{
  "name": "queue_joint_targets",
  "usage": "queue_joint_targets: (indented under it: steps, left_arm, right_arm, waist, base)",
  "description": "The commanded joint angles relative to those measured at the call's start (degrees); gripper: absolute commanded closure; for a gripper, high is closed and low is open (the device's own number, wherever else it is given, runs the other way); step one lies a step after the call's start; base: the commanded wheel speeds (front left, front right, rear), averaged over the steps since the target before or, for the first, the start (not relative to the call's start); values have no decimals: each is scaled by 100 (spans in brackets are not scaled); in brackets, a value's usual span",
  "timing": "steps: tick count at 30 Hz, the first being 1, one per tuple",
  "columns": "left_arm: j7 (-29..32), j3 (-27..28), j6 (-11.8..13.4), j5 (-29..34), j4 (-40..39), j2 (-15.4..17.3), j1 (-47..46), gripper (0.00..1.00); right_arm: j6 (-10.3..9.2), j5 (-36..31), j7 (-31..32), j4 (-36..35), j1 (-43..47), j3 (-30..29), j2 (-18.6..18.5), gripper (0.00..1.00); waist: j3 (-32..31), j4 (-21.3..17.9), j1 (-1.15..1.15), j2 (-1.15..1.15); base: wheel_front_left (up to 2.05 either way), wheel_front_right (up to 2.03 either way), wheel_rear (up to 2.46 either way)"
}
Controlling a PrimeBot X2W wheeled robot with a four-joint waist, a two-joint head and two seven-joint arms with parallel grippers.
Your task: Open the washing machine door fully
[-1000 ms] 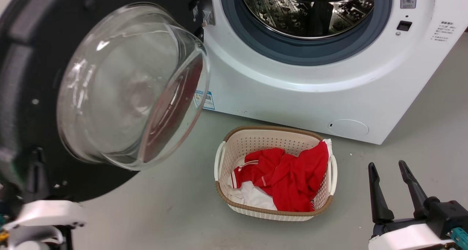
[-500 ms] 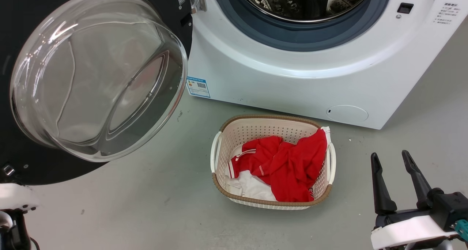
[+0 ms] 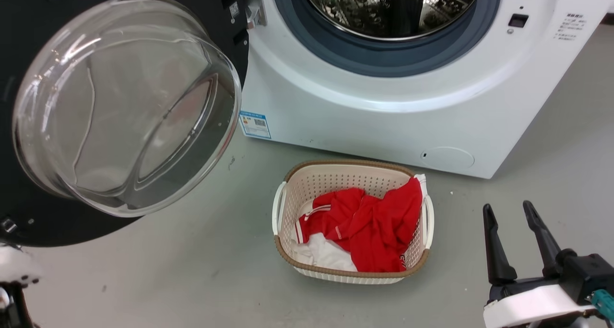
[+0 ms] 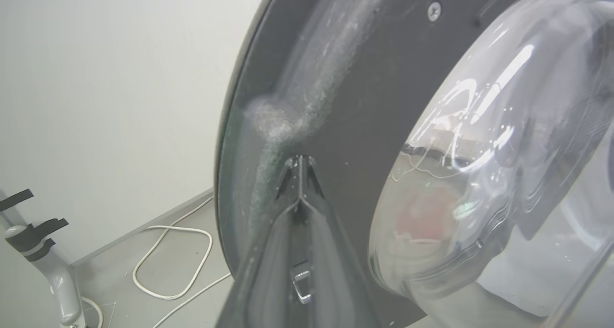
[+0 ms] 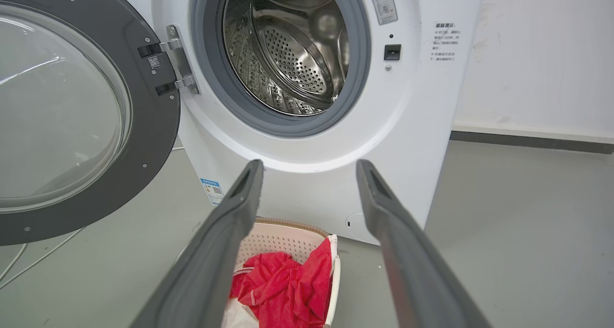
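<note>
The washing machine door (image 3: 124, 107) is seen swung wide on its hinge (image 5: 177, 62), standing at about 9 o'clock in the head view and well clear of the drum opening. It is a large round disc with a black ring and a bulging clear glass bowl at its centre, and screws are dotted round the ring. The washing machine (image 3: 383, 117) is found at 12 to 1 o'clock, white and boxy, with a perforated steel drum (image 3: 388, 6) framed by a grey gasket (image 3: 383, 62). A blue label (image 3: 254, 124) is stuck low on its front at the left corner, and a block of small print (image 3: 568, 26) is placed at 2 o'clock; neither can be read. A round flap (image 3: 447, 157) is set low on the right. At 6 o'clock a beige laundry basket (image 3: 292, 184) with a red garment (image 3: 369, 227) is stood on the floor. The left gripper (image 4: 300, 162) is clenched, its tips pressed together against the door's black ring. The right gripper (image 3: 507, 206) is held released at 4 o'clock, grasping nothing.
</note>
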Motion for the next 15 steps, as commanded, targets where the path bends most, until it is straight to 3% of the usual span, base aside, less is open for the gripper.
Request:
queue_joint_targets:
  steps: [1,15]
  left_arm:
    - [-13,47,29,107,-115,-61,196,100]
    - [-14,-264,29,539,-1430,-887,1539,100]
  right_arm:
    - [-2,22,-39,39,77,5,19,0]
    - [-2,39,-49,135,353,23,90,0]
  waist:
    - [-132,-18,-1,0]
    - [-796,-112,-1,0]
  base:
    - [0,0,0]
    - [0,0,0]
